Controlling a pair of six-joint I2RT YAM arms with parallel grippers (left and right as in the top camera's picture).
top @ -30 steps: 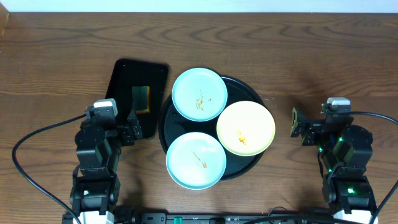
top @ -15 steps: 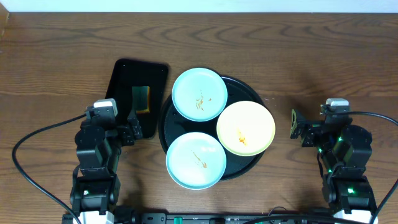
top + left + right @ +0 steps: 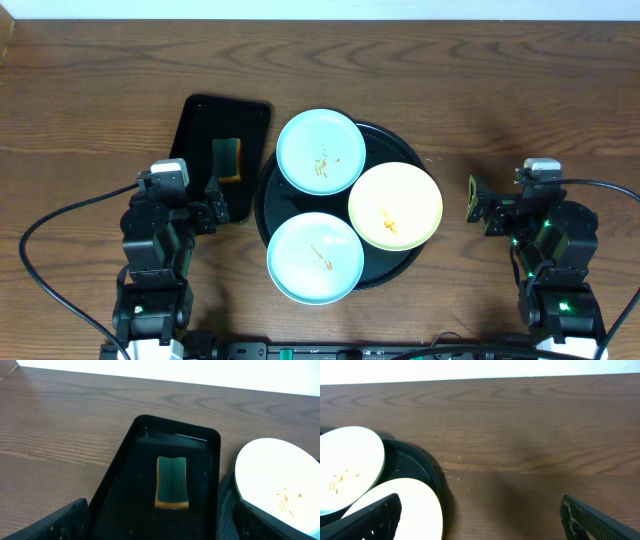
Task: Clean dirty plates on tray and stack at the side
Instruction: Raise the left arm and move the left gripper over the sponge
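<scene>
The round black tray (image 3: 264, 205) sits mid-table and carries all three plates. A mint-blue plate (image 3: 320, 152) lies at its back, a second mint-blue plate (image 3: 315, 258) at its front, and a pale yellow plate (image 3: 395, 206) at its right. Each has orange-brown smears. My left gripper (image 3: 210, 205) hovers open left of the tray, in front of the rectangular tray; the left wrist view shows its jaws (image 3: 161, 507) wide with nothing between them. Right of the tray my right gripper (image 3: 485, 208) is open and empty over bare wood (image 3: 480, 501), the yellow plate (image 3: 405, 510) by its left finger.
A smaller rectangular black tray (image 3: 200, 125) lies left of the round one, holding a green and yellow sponge (image 3: 228, 160), which the left wrist view shows straight ahead (image 3: 172, 482). Black cables loop beside both arm bases. Bare wood stretches along the back and right.
</scene>
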